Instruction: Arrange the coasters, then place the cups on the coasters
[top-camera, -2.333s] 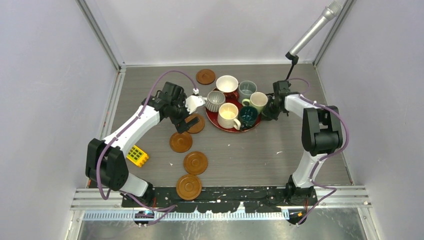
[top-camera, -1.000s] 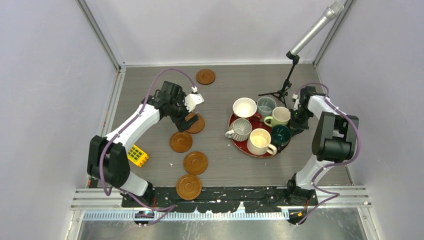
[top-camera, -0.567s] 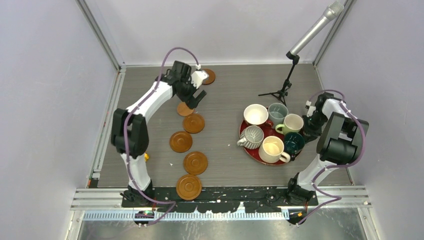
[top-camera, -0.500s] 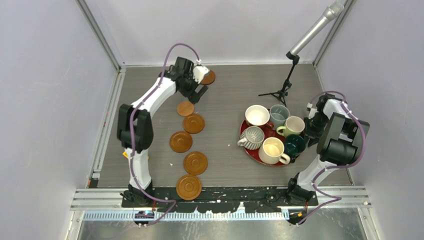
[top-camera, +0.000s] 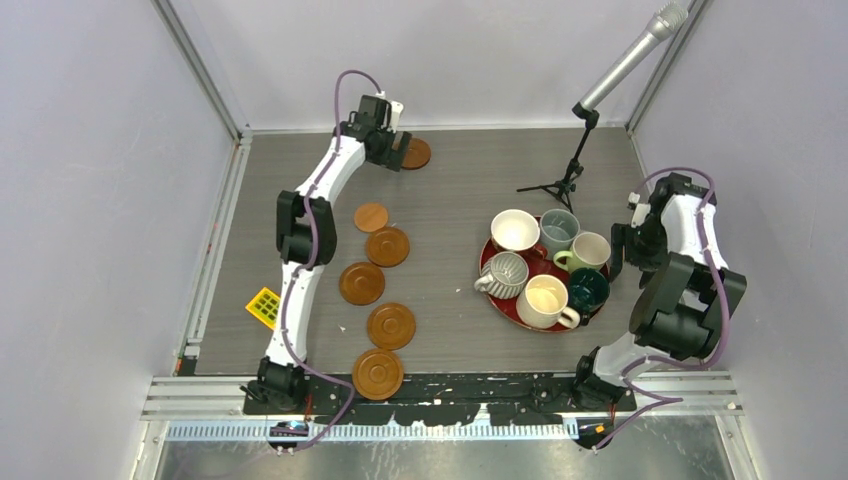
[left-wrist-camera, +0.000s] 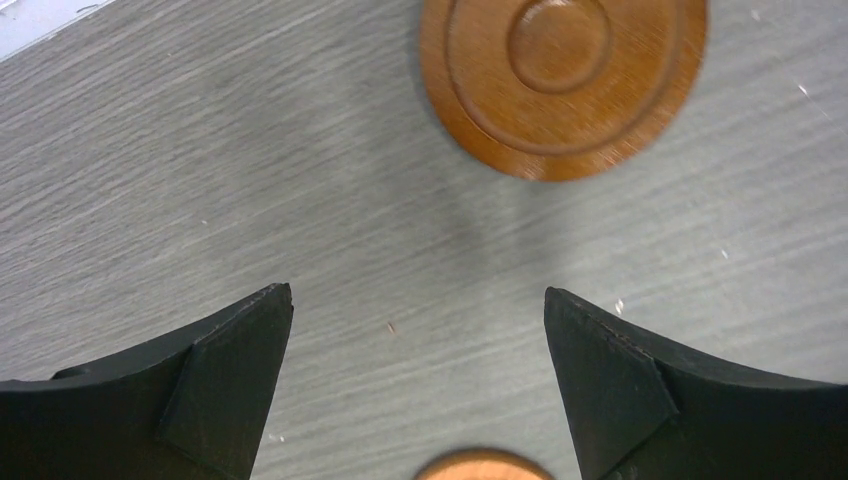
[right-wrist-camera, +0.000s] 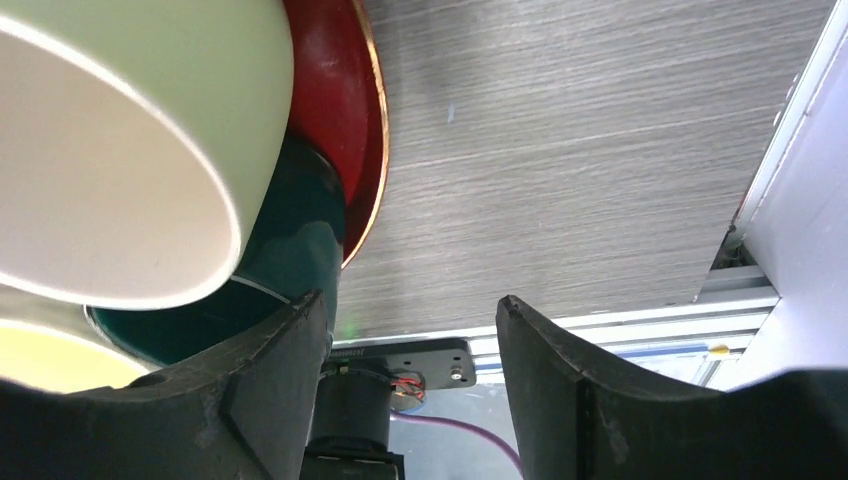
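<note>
Counting six coasters (top-camera: 391, 326) flat on the grey table (top-camera: 450, 340): logged five in a curved line left of centre, running from 6 o'clock at the near edge up to about 10 o'clock, the farthest two touching. Logged the sixth coaster (top-camera: 414, 153) alone near the far edge at 11 o'clock. Found all six cups crowded upright on the red tray (top-camera: 535, 257) at 3 o'clock, none on a coaster: white cup (top-camera: 514, 230) and grey-blue cup (top-camera: 557, 228) on the far side, ribbed cup (top-camera: 505, 271) and pale green cup (top-camera: 588, 249) in the middle, cream cup (top-camera: 546, 300) and dark teal cup (top-camera: 588, 288) nearest. Noted the left gripper (left-wrist-camera: 418, 380) stretched to the far edge, fingers spread wide and holding nothing, sixth coaster ahead of the tips and apart from them. Noted the right gripper (right-wrist-camera: 410, 330) just off the tray's 3 o'clock rim, fingers parted over bare table, nothing between them; pale green and dark teal cups close beside its left finger, contact not clear. Spotted a microphone stand (top-camera: 560, 185) at 1 o'clock and a yellow block (top-camera: 264, 306) at 8 o'clock.
</note>
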